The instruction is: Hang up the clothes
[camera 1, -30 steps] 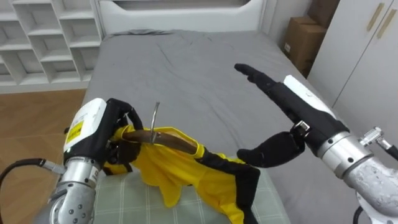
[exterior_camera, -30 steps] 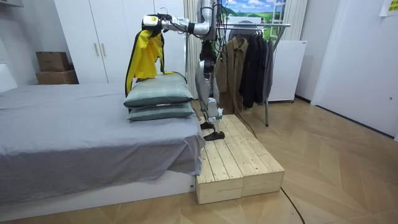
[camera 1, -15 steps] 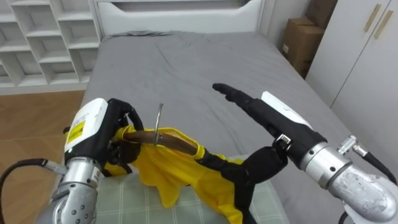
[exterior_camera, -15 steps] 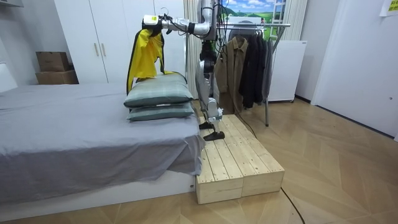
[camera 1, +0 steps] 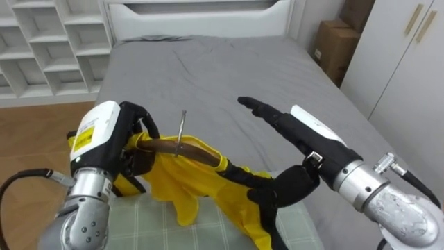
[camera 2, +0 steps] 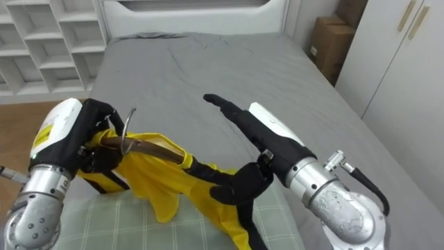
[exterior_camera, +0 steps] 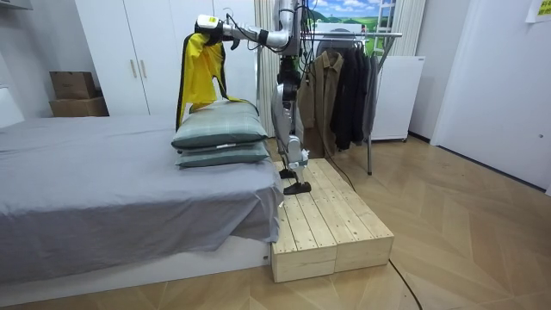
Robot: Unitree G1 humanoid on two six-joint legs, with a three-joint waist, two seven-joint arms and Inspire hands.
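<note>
A yellow garment (camera 1: 198, 187) with black trim hangs on a brown wooden hanger (camera 1: 177, 147) whose metal hook (camera 1: 182, 128) points up. My left hand (camera 1: 135, 139) is shut on the hanger's left end, at the lower left. My right hand (camera 1: 291, 128) reaches in from the right, open, with straight fingers above the garment's black sleeve (camera 1: 253, 198); its thumb (camera 1: 295, 187) hangs down beside that sleeve. In the room view the garment (exterior_camera: 200, 73) is held high over the pillows (exterior_camera: 219, 129), and I stand on a wooden platform (exterior_camera: 331, 228) beside the bed.
A green checked pillow (camera 1: 159, 229) lies right below the garment, with the grey bed (camera 1: 208, 76) beyond. White shelves (camera 1: 48, 42) stand far left; a cardboard box (camera 1: 336, 45) and wardrobe doors (camera 1: 409, 62) are at the right. A clothes rack (exterior_camera: 344, 82) with dark coats stands behind me.
My right hand has swung left and closer over the garment. My left hand has raised the hanger a little, lifting the garment.
</note>
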